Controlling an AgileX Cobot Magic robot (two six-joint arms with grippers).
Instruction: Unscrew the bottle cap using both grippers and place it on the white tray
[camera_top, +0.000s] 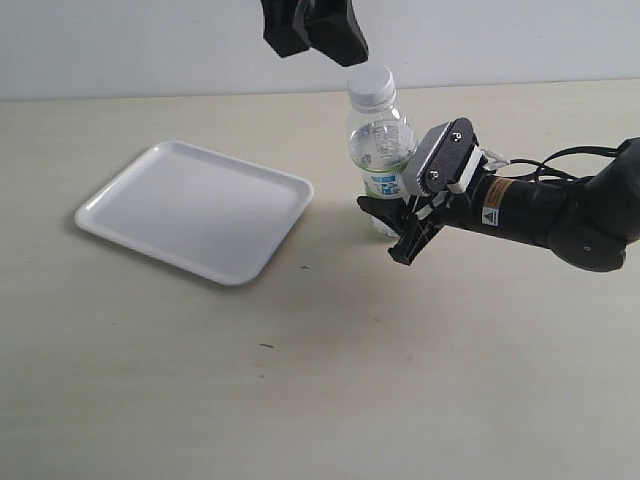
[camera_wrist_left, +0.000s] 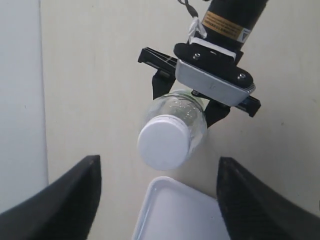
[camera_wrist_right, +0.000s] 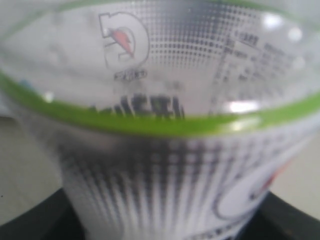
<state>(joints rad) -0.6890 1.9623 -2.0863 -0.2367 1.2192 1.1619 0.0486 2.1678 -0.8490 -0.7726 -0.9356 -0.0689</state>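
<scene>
From my station I see the bottle (camera_top: 381, 150) standing upright on the table (camera_top: 400, 380), right of centre in the exterior view. The cap (camera_top: 371, 85) sits screwed on its neck, not yet off.

The right gripper (camera_top: 392, 228) comes in from the side, low down, and has the bottle's lower body between its fingers. In the left wrist view one black finger (camera_wrist_left: 160, 85) lies against one side of the clear wall and the other against the opposite side, so I read the jaws as closed on the bottle at a fairly wide spread. The right wrist view is filled by the label (camera_wrist_right: 165, 100) at very close range, blurred, with a green band across it and dark finger edges in the lower corners.

The left gripper (camera_top: 318, 45) hangs above the cap and a little to the tray side, clear of it. Its two fingers stand wide apart, wider than the cap, and they grasp nothing. Looking down through that wrist camera, I see the cap's white top between and beyond the two fingers.

The tray (camera_top: 195, 210) lies flat on the table, apart from the bottle, on the left arm's side.
</scene>
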